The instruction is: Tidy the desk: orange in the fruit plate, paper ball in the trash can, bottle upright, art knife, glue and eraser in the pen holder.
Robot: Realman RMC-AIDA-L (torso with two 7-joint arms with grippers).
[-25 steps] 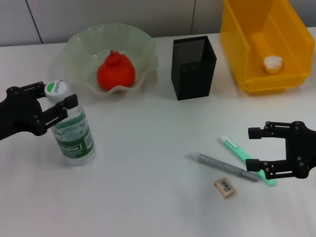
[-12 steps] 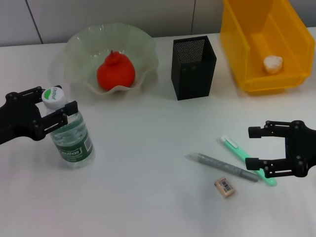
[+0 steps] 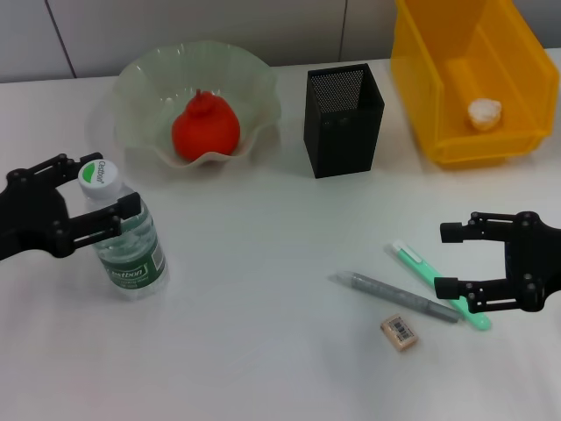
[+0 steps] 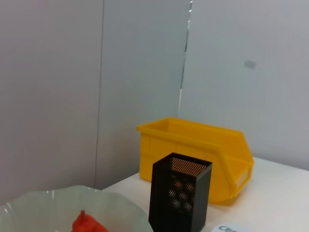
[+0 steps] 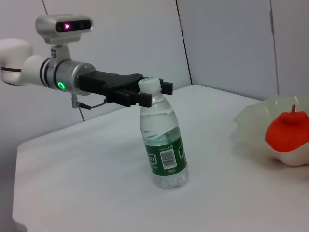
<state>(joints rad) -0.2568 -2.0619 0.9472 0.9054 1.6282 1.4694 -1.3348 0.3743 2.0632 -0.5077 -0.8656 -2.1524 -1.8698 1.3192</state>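
Standing at the far right of the white bench, the yellow bin already holds the paper ball. The green plate at the far left carries the orange, and the black holder stands between them.

Nearer on the left, the bottle stands upright; in the right wrist view the left gripper sits around its neck under the cap, but I cannot tell if it grips or is loose there. The bottle looks light, smooth and easy to tip.

The right gripper hangs released over the green knife, beside a grey pen-like stick, perhaps the glue. Both are thin, stiff and lie flat; the middle seems the best place to hold. The eraser is tiny, slightly soft, and I judge it is best pinched across its short sides.
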